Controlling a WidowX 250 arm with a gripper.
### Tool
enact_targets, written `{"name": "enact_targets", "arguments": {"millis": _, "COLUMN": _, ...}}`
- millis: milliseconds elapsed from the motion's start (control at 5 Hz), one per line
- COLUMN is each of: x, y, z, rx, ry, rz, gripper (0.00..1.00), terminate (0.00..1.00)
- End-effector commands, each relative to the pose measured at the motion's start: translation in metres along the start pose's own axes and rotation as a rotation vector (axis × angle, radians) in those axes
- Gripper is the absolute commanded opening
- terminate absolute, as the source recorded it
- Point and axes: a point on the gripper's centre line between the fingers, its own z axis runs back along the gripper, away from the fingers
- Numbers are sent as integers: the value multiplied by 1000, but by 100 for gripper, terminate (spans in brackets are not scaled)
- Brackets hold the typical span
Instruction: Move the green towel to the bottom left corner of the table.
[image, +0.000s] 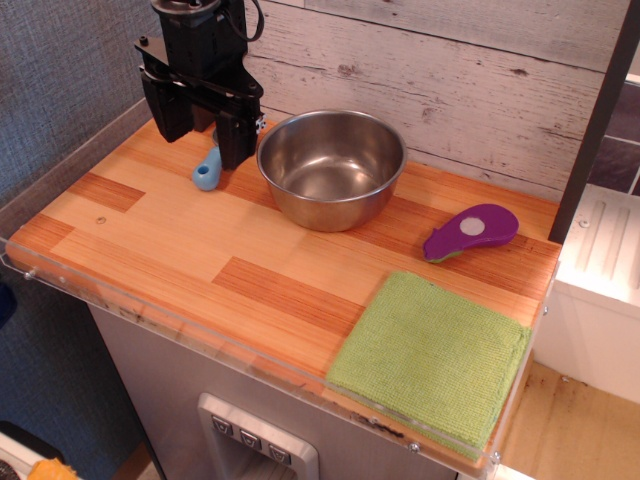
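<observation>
The green towel (435, 357) lies flat at the near right corner of the wooden table (190, 235), its edge by the clear acrylic rim. My black gripper (200, 140) hangs at the far left of the table, far from the towel, well above the surface. Its two fingers (236, 140) stand apart and hold nothing. A light blue object (207, 172) lies right below the fingers.
A steel bowl (331, 167) stands at the back middle, next to the gripper. A purple scrubber with a white spot (471, 231) lies at the back right, beyond the towel. A whitewashed plank wall runs behind. A dark post (595, 120) rises at the right.
</observation>
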Motion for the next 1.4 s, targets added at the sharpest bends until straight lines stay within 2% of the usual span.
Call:
{"name": "enact_targets", "arguments": {"millis": 0, "x": 0, "y": 0, "z": 0, "rx": 0, "ry": 0, "rz": 0, "gripper": 100, "terminate": 0}}
{"name": "enact_targets", "arguments": {"millis": 200, "x": -12, "y": -46, "z": 11, "rx": -48, "ry": -79, "rz": -54, "gripper": 100, "terminate": 0}}
{"name": "enact_targets", "arguments": {"millis": 400, "x": -24, "y": -95, "z": 21, "rx": -97, "ry": -102, "rz": -116, "gripper": 100, "terminate": 0}}
{"name": "enact_targets", "arguments": {"millis": 600, "x": -29, "y": -141, "z": 20, "rx": -105, "ry": -114, "rz": -116, "gripper": 100, "terminate": 0}}
{"name": "enact_targets", "arguments": {"millis": 800, "x": -24, "y": -172, "z": 3, "rx": -133, "ry": -117, "rz": -140, "gripper": 100, "terminate": 0}}
{"name": "enact_targets", "arguments": {"millis": 1200, "x": -14, "y": -206, "z": -29, "rx": -101, "ry": -74, "rz": -120, "gripper": 100, "terminate": 0}}
